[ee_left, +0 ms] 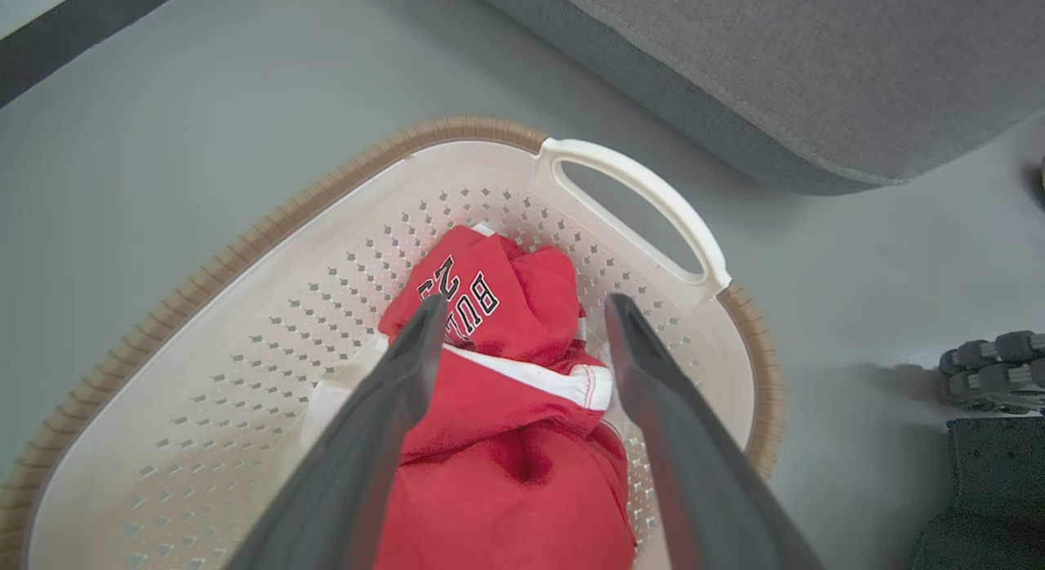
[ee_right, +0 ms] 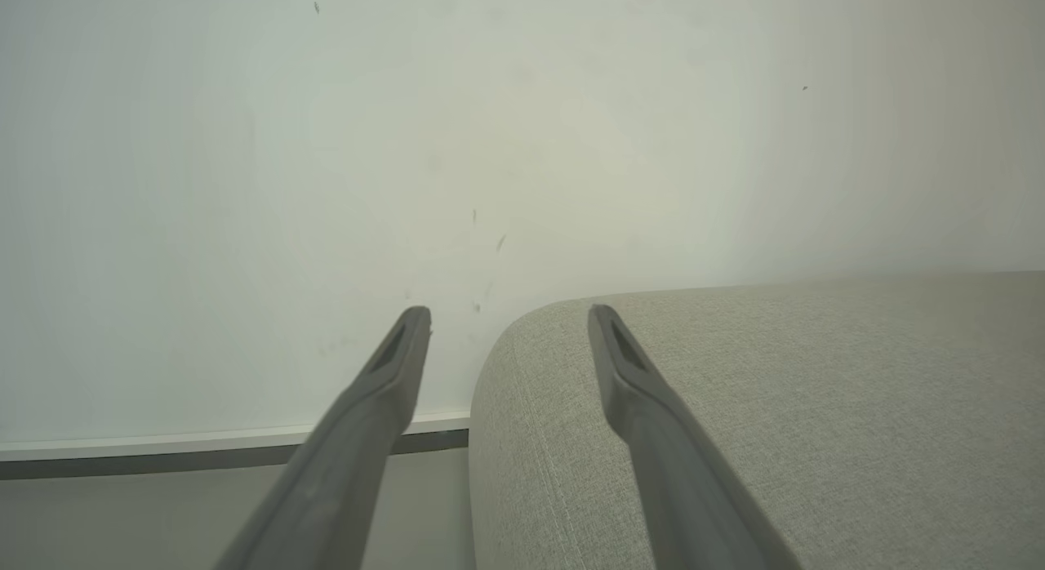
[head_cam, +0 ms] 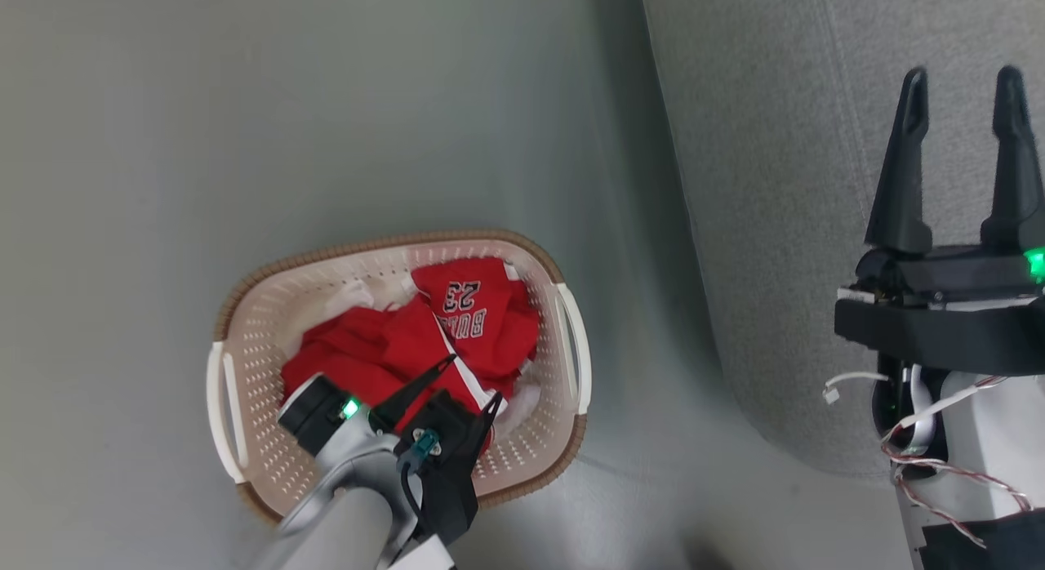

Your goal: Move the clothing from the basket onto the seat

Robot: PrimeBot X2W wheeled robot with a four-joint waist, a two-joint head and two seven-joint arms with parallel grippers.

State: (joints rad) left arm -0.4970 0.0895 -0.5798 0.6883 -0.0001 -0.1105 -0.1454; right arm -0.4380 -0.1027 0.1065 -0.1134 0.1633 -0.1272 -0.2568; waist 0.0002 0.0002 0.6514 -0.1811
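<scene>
We look down at our left gripper [ee_left: 526, 302], which reaches into the basket [head_cam: 343, 251] with its 2 dark fingers spread apart and nothing held between them. The fingers are poised on either side of a fold of the clothing [head_cam: 367, 354], though we cannot tell whether the tips touch it. The clothing is red with white trim and shows the number 23, and it lies bunched in the middle of the basket. The basket stands on the grey floor [head_cam: 245, 104], just left of the seat [head_cam: 800, 186]. Our right gripper [head_cam: 963, 72] hangs over the seat, fingers parted and empty. We judge the step in hand to be the grab. To do it well, we would press down around the thick fold beside the white band and close firmly. Then we would lift straight up until the cloth is above the rim before swinging right. Trailing cloth could snag the white handle [ee_left: 629, 186] or drag the light basket.
</scene>
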